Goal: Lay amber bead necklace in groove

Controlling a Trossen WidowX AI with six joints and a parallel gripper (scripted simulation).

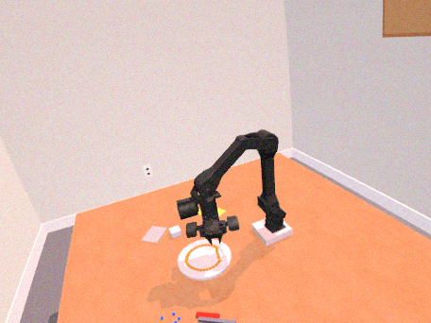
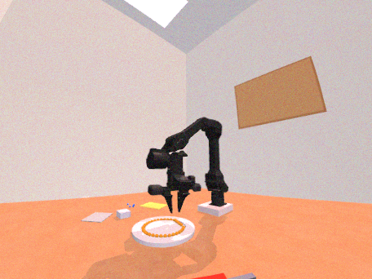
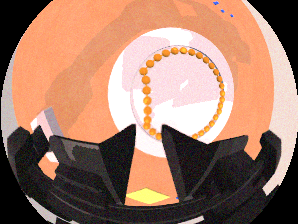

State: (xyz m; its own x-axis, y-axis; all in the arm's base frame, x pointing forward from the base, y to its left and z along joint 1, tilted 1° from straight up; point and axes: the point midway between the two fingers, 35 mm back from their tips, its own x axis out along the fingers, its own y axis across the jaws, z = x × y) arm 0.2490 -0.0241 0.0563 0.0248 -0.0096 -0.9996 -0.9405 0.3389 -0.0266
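Note:
The round white bead board (image 1: 182, 265) (image 2: 139, 236) (image 3: 120, 95) lies flat on the table. The amber bead necklace (image 1: 202, 270) (image 2: 163, 236) (image 3: 147, 100) lies on it as a loop. In the wrist view its right side follows the groove, while its left side runs nearly straight, inside the groove's arc. My gripper (image 1: 215, 242) (image 2: 175, 212) (image 3: 149, 126) is partly open with nothing between the fingers. It points down, above the board's edge on the yellow sheet's side. In the wrist view the right finger hides some beads at the near side of the loop.
A white block (image 1: 175, 231) (image 2: 123, 214) and a pale flat square (image 1: 154, 234) (image 2: 97, 217) lie beside the board. A yellow sheet (image 2: 153, 205) (image 3: 147, 195) lies behind it. A red bar (image 1: 208, 315), a grey bar (image 1: 216, 320) and small blue bits (image 1: 173, 314) lie at the front.

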